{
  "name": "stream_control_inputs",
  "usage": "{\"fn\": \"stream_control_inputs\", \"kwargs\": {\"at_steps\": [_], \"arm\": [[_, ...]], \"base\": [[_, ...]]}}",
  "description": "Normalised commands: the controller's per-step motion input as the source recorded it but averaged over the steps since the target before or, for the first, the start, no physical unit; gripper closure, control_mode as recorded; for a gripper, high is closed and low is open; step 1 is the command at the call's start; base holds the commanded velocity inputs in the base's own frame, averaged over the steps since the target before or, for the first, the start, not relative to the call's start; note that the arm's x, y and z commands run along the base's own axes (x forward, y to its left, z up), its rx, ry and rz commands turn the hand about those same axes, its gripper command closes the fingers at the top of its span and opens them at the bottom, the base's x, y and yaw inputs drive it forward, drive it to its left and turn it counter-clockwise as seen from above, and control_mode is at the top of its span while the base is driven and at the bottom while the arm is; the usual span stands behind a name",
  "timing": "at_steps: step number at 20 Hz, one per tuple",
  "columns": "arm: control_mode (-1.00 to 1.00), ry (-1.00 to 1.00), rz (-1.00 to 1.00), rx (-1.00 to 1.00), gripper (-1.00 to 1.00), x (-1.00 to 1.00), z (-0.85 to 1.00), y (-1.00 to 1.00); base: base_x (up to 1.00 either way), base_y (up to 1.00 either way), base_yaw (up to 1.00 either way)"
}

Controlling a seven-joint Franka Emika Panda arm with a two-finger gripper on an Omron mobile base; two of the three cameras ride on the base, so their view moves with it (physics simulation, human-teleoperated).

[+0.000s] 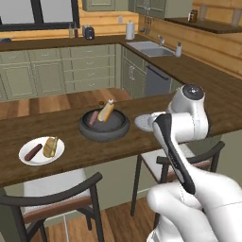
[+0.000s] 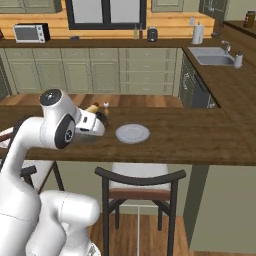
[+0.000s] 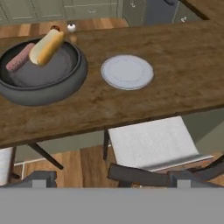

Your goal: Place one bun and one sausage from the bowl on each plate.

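Note:
The dark grey bowl (image 1: 104, 126) (image 3: 43, 83) sits mid-counter and holds one pink sausage (image 1: 93, 118) (image 3: 19, 57) and one tan bun (image 1: 106, 111) (image 3: 46, 46). To its left, a white plate (image 1: 28, 160) carries a sausage (image 1: 33, 151) and a bun (image 1: 50, 146). To the right of the bowl lies a bare white plate (image 3: 127, 72) (image 2: 132, 133) (image 1: 143, 122). My gripper (image 3: 111, 180) is open and holds nothing. It hangs back over the counter's near edge, above a chair seat and short of the bowl and plate. In the right base view my arm hides most of the bowl.
Two chairs (image 1: 56, 198) (image 2: 140, 180) stand along the counter's near side. A small white shaker (image 3: 71, 27) sits just beyond the bowl. The sink (image 2: 212, 57) and the cabinets are far behind. The counter (image 2: 200, 135) runs on to the right of the bare plate.

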Motion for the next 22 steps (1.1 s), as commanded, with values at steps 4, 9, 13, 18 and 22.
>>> {"fn": "stream_control_inputs", "kwargs": {"at_steps": [4,9,13,18,22], "arm": [[-1.0,-0.01,-0.01,0.11,-1.0,0.94,0.99,0.85],[-1.0,0.15,-0.08,0.14,-1.0,1.0,0.3,0.98],[-1.0,0.25,-0.02,0.05,-1.0,1.0,-0.09,0.66],[-1.0,0.12,0.0,-0.07,-1.0,0.89,-0.48,0.27],[-1.0,0.04,0.0,-0.05,-1.0,0.59,-0.97,0.06]], "base": [[0.0,0.0,0.0],[0.0,0.0,0.0],[0.0,0.0,0.0],[0.0,0.0,0.0],[0.0,0.0,0.0]]}}
